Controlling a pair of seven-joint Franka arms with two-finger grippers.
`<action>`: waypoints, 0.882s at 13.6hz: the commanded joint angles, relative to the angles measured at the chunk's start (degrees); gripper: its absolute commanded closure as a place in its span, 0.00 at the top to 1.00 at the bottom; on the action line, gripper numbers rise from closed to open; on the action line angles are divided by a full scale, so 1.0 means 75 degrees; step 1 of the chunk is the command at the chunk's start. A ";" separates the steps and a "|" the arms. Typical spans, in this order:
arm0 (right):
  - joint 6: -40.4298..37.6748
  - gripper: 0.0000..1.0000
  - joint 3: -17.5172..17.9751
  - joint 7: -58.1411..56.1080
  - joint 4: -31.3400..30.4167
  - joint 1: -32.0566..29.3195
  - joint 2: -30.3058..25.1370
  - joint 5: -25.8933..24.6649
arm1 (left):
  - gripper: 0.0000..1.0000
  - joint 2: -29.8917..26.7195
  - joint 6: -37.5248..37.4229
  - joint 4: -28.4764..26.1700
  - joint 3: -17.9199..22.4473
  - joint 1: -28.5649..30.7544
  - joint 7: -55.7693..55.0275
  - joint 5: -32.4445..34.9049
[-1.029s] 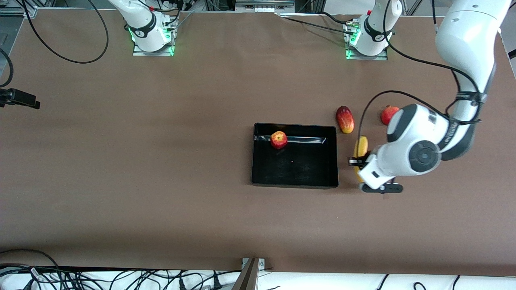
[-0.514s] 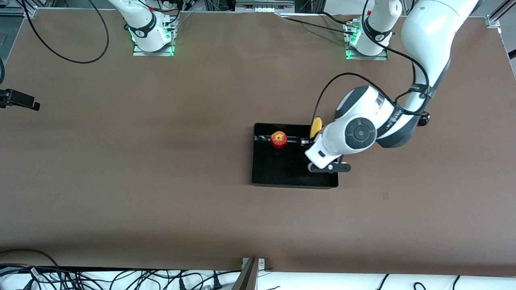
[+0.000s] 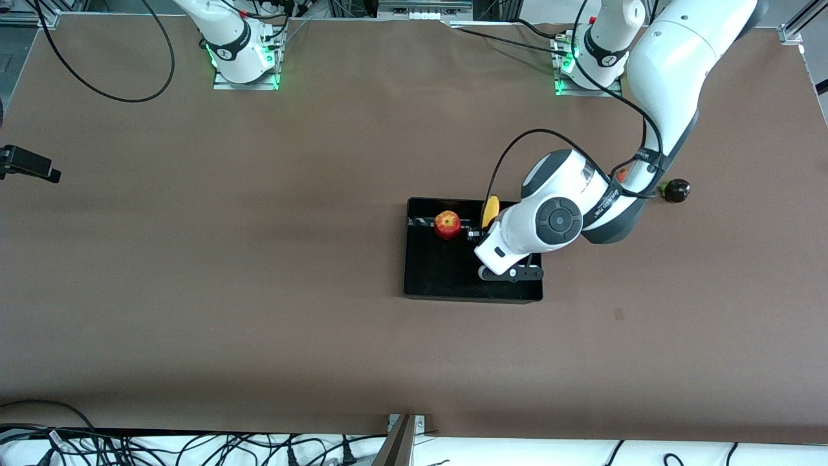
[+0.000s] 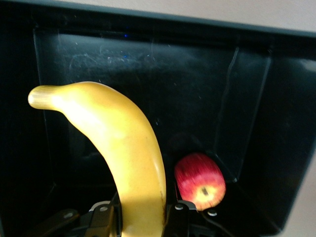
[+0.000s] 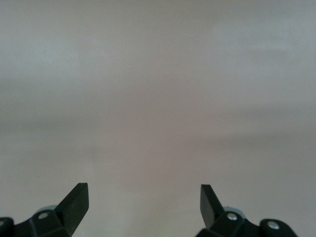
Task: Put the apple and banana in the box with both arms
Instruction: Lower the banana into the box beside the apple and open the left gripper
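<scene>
Now the left claw (image 4: 143, 222) grips the banana (image 4: 123, 158) over the box (image 3: 420, 285).

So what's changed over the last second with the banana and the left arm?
The left gripper, shut on the banana, carried it from the table beside the box to over the box, toward the right arm's end. The apple stayed in the box; the right gripper waits open.

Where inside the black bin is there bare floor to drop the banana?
Open floor fills the black plastic box nearer the front camera than the small red apple. The apple's end is crowded. The left gripper holds the long yellow banana over the box.
</scene>
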 commanded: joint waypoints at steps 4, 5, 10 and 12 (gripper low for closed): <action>0.1244 1.00 0.0610 0.0021 -0.2020 -0.0041 -0.1519 0.0072 | 0.00 0.0257 0.0672 -0.0168 0.0279 -0.0040 0.0056 0.0309; 0.1161 1.00 0.0612 0.0009 -0.2019 -0.0041 -0.1519 0.0107 | 0.00 0.0293 0.0789 -0.0180 0.0349 -0.0064 0.0056 0.0321; 0.1184 1.00 0.0565 -0.0225 -0.1938 -0.0041 -0.1460 0.0095 | 0.00 0.0668 0.1387 -0.0180 0.0454 -0.0064 -0.0026 0.0637; 0.1172 1.00 0.0565 -0.0225 -0.1914 -0.0041 -0.1402 0.0095 | 0.00 0.0785 0.1540 -0.0180 0.0618 -0.0169 -0.0026 0.0730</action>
